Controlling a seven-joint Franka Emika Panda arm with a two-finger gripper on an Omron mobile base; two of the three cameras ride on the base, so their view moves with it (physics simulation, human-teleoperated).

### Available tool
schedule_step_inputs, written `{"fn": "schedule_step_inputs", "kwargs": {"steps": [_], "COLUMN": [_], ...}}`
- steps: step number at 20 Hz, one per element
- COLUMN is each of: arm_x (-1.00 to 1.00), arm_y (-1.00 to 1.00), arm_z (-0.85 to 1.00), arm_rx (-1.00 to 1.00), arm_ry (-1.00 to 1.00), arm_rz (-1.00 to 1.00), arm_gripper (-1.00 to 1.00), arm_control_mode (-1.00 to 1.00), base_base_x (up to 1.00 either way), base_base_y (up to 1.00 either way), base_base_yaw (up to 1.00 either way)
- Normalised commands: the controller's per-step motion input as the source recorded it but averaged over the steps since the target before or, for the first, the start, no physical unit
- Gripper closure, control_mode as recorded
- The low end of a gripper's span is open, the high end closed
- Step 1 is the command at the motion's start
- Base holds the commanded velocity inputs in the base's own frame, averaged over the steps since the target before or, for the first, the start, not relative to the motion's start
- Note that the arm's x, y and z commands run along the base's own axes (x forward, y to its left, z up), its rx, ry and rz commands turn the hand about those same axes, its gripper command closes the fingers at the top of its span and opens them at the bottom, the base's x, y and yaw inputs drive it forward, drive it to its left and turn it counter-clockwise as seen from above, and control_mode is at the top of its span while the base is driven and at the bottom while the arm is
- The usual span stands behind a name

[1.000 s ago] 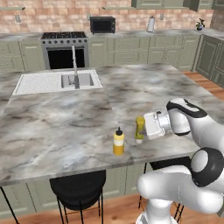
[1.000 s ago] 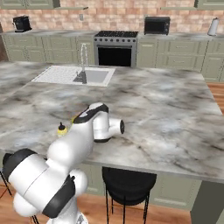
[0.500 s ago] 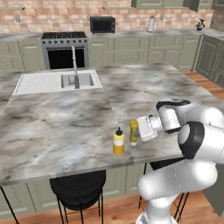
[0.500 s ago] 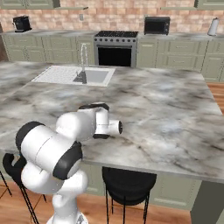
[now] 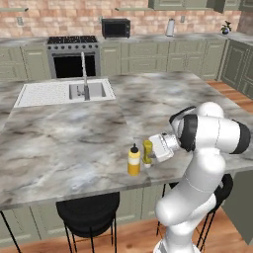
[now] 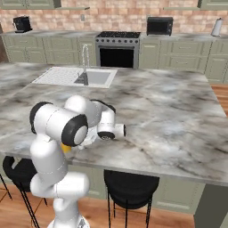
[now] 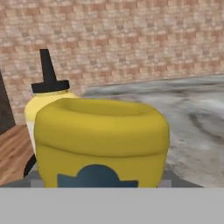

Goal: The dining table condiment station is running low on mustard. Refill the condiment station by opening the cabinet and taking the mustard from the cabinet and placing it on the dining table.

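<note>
Hand view showed the mustard (image 7: 101, 140) close up at frame center, upright on the bench (image 5: 74, 133), dark blue label unreadable; fingers stood wide around it, taller bottle (image 7: 46, 94) just beside.

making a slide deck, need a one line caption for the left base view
Gripper at the mustard standing beside a taller yellow bottle near the dining table edge.

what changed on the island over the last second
The arm swung in, carrying the mustard leftward until it stands on the marble top close beside the taller yellow bottle. The pincer is at the mustard, jaws wide. The taller bottle and sink stayed put.
</note>
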Motion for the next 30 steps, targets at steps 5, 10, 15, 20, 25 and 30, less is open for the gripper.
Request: {"fn": "schedule_step_inputs", "kwargs": {"steps": [5,10,15,20,25,30], "arm_x": [0.27,0.1,-0.06,-0.16,-0.16,-0.03], "arm_y": [-0.06,-0.01,0.0,0.0,0.0,0.0], "arm_z": [-0.47,-0.41,-0.26,-0.14,-0.02,0.0], "arm_rx": [0.05,0.03,0.0,0.0,0.0,0.0], "arm_ry": [-0.02,-0.03,-0.1,-0.16,-0.2,-0.15], "arm_rz": [0.15,0.15,0.13,0.07,0.0,0.0], "arm_gripper": [1.0,-1.0,-1.0,-1.0,-1.0,-1.0], "arm_control_mode": [-1.0,-1.0,-1.0,-1.0,-1.0,-1.0], "base_base_x": [0.0,0.0,0.0,0.0,0.0,0.0], "base_base_y": [0.0,0.0,0.0,0.0,0.0,0.0], "base_base_yaw": [0.0,0.0,0.0,0.0,0.0,0.0]}}
